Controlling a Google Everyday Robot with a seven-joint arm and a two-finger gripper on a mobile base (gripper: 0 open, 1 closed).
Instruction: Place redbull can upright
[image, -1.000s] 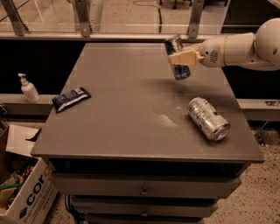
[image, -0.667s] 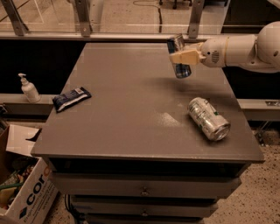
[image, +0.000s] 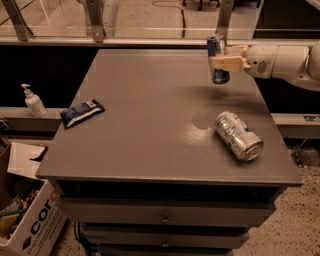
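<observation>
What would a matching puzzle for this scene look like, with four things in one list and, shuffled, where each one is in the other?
Things:
1. redbull can
2. silver can
3. dark wrapper
4. pump bottle

Places:
A. lying on its side on the right part of the table
B. standing on a ledge to the left of the table
C. lying flat near the table's left edge
D. held roughly upright in the gripper, which reaches in from the right over the table's far right corner

Pairs: 1-D, 2-A, 3-C, 4-B
</observation>
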